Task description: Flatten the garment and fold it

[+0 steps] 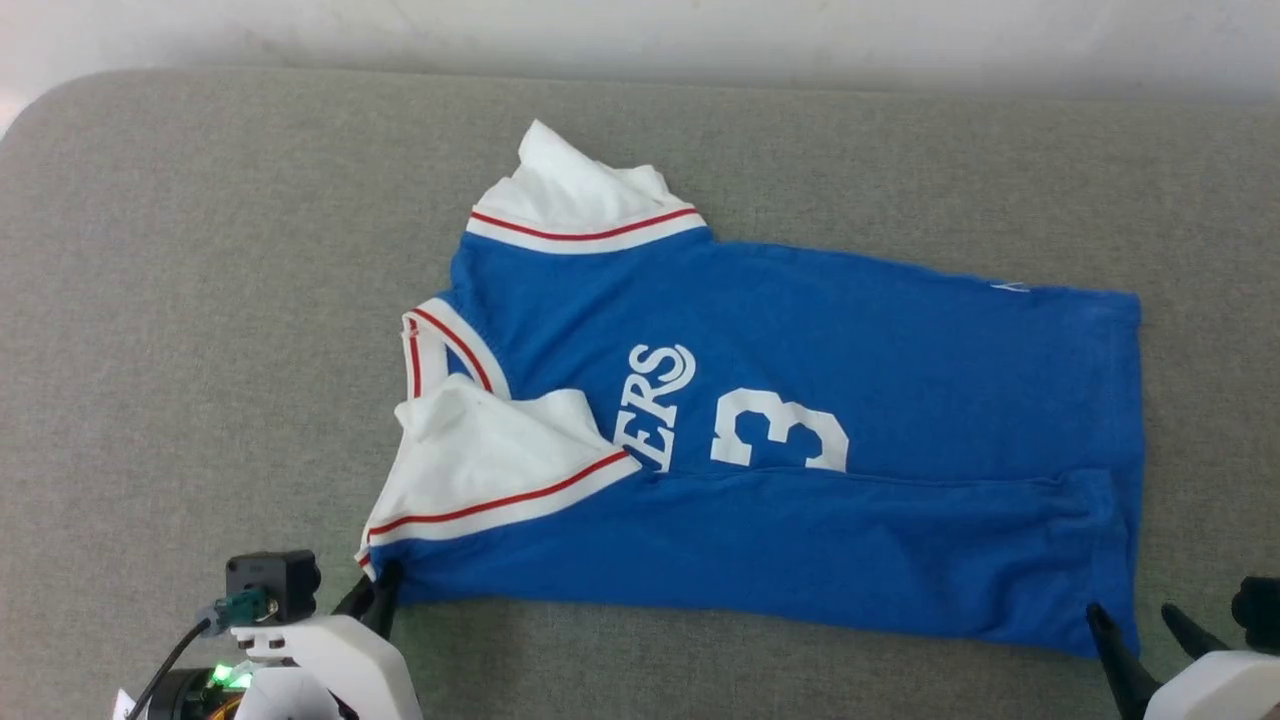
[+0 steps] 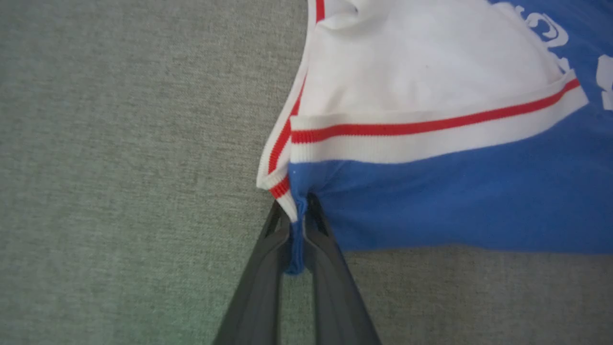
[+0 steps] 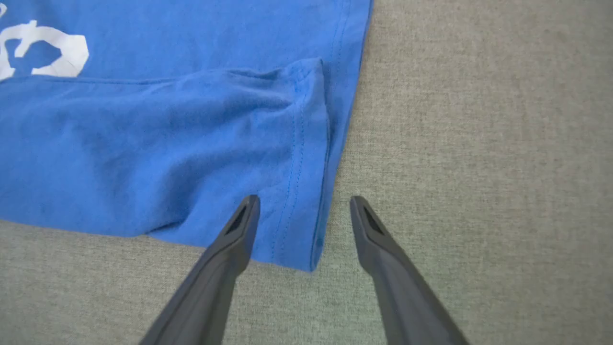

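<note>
Blue, the garment [image 1: 850, 350] reads "ERS" and "3" in white. Our left gripper [image 2: 297, 208] pinches its corner under the sleeve. Our right gripper [image 3: 305, 201] stands spread over the hem.

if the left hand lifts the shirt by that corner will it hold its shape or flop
Probably flops: the shirt is thin cloth, creased and folded over itself. Likely light, since the left hand bunches its corner in a small pinch. Pushed, it would likely wrinkle rather than slide on the grey pad.
</note>
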Controlling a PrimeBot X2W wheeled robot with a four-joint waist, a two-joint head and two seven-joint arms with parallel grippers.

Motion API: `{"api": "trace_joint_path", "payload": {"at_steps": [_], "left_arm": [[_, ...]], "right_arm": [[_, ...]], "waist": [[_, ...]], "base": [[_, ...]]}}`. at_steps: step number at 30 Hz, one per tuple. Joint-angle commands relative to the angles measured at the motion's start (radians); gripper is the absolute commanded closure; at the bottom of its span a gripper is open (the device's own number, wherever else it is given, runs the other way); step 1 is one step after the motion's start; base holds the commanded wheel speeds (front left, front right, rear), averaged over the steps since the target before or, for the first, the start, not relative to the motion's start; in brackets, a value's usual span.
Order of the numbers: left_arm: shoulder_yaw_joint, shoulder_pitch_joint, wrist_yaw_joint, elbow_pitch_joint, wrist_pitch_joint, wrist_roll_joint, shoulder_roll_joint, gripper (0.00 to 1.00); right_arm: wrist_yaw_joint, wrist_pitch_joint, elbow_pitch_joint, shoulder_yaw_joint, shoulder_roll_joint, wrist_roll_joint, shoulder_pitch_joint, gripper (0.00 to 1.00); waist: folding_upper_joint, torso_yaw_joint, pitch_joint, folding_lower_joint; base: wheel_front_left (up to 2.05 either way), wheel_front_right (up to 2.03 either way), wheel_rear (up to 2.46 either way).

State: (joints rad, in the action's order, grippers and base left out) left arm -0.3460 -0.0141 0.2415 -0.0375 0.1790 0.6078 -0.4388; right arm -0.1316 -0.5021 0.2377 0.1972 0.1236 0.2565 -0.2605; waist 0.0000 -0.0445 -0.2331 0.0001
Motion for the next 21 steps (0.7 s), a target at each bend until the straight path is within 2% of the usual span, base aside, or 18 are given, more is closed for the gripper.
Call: {"api": "trace_joint_path", "payload": {"at_steps": [1,8,9,10,11,17,21], "left_arm": [[-0.002,-0.005,0.009,-0.003,0.008,0.006,0.003,1.00],[-0.006,0.010,0.011,0.003,0.014,0.004,0.000,1.00],[-0.007,0.012,0.012,0.004,0.015,0.003,0.000,1.00],[-0.008,0.014,0.013,0.004,0.015,0.003,-0.001,1.00],[-0.008,0.015,0.014,0.005,0.016,0.002,-0.001,1.00],[-0.009,0.014,0.016,0.010,0.016,0.008,0.001,1.00],[0.029,-0.012,0.019,0.051,-0.005,0.049,0.006,1.00]], "right_arm": [[0.001,-0.005,-0.011,0.004,-0.002,0.001,-0.007,0.00],[0.001,-0.042,-0.090,0.001,-0.009,0.007,0.009,0.00],[0.001,-0.044,-0.100,-0.001,-0.010,0.009,0.014,0.20],[0.001,-0.044,-0.109,-0.002,-0.012,0.012,0.021,0.65],[0.001,-0.043,-0.118,-0.002,-0.013,0.013,0.027,1.00],[0.001,-0.018,-0.146,-0.008,0.005,0.019,0.063,1.00],[0.001,-0.019,-0.128,0.008,0.027,0.044,0.078,1.00]], "waist": [[0.0000,-0.005,-0.006,-0.0001],[0.0000,-0.007,-0.017,-0.0001],[0.0000,-0.007,-0.018,-0.0001],[0.0000,-0.007,-0.019,-0.0001],[0.0000,-0.007,-0.020,-0.0001],[0.0000,-0.005,-0.016,-0.0001],[0.0000,0.002,0.005,-0.0001]], "base": [[0.00,0.00,0.00],[0.00,0.00,0.00],[0.00,0.00,0.00],[0.00,0.00,0.00],[0.00,0.00,0.00],[0.00,0.00,0.00],[0.00,0.00,0.00]]}}
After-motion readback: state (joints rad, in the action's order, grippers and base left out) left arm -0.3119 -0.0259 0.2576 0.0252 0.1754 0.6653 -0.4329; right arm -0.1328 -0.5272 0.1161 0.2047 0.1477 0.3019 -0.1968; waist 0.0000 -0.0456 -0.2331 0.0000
